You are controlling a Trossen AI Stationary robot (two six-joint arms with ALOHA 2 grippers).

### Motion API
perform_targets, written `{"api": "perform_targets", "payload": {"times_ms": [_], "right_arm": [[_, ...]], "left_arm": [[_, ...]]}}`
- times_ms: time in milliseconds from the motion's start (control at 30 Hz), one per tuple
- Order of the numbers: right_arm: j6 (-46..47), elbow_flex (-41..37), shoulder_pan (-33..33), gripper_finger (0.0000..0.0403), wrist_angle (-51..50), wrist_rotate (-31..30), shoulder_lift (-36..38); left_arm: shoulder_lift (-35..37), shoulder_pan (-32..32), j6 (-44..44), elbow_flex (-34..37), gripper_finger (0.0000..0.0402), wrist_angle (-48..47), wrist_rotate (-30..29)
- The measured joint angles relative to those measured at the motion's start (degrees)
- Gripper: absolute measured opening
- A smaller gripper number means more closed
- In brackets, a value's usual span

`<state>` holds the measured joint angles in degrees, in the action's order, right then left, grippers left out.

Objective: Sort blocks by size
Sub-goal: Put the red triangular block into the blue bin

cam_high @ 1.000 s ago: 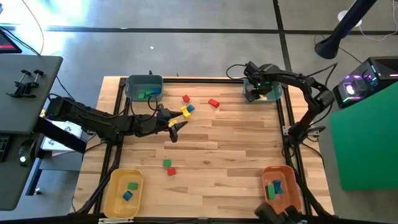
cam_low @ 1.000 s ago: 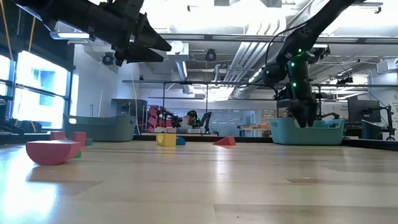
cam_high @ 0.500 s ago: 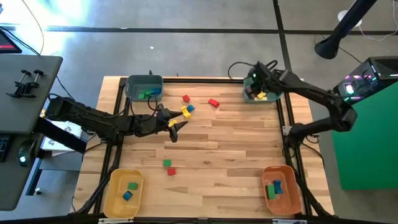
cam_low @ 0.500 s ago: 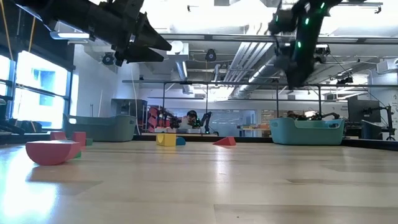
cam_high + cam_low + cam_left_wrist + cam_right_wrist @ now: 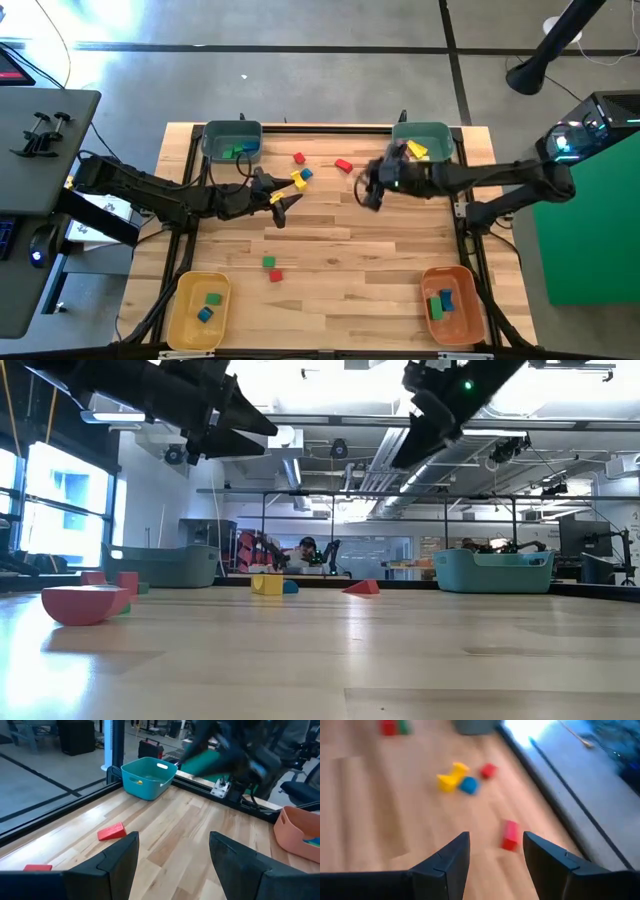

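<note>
Loose blocks lie on the table's far half: a red wedge (image 5: 344, 165), a red cube (image 5: 299, 158), and a yellow arch with a blue block (image 5: 300, 177). A green block (image 5: 268, 262) and a red one (image 5: 275, 275) lie nearer the front. My right gripper (image 5: 366, 190) hangs open above the table just right of the red wedge (image 5: 509, 835), holding nothing. My left gripper (image 5: 283, 208) hovers open near the yellow arch, with nothing between its fingers (image 5: 172, 842).
Teal bins stand at the far left (image 5: 232, 140) and far right (image 5: 422, 140); the right one holds a yellow block (image 5: 417, 150). A yellow bin (image 5: 199, 310) and an orange bin (image 5: 450, 302) with blocks stand at the near corners. Bare wood lies mid-table.
My right gripper has risen out of the far right teal bin and swung toward the table's middle, turning as it went, and now hangs beside the red wedge. The blocks and my left arm have stayed put.
</note>
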<state>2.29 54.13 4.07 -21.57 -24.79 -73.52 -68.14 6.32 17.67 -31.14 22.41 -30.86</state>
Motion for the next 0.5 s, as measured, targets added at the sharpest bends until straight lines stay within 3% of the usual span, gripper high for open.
{"api": "perform_targets", "payload": {"times_ms": [133, 267, 400, 500], "right_arm": [[0.6, -9.3, -3.8, 0.0179, 14.2, 4.8, 0.0], [5.6, -18.8, -7.7, 0.0179, 30.1, 5.7, 0.0], [11.2, -27.2, -11.2, 0.0179, 44.8, 4.9, -0.1], [13.4, -31.5, -13.6, 0.0179, 52.7, 0.8, -0.1]], "left_arm": [[0.0, 0.5, -0.1, 0.0, 0.0229, -0.2, 0.0], [0.0, 0.5, -2.5, 0.0, 0.0229, 2.3, -0.2], [0.0, 0.5, -6.8, 0.0, 0.0229, 6.7, -0.6], [0.0, 0.5, -10.3, 0.0, 0.0229, 10.8, -0.6]]}}
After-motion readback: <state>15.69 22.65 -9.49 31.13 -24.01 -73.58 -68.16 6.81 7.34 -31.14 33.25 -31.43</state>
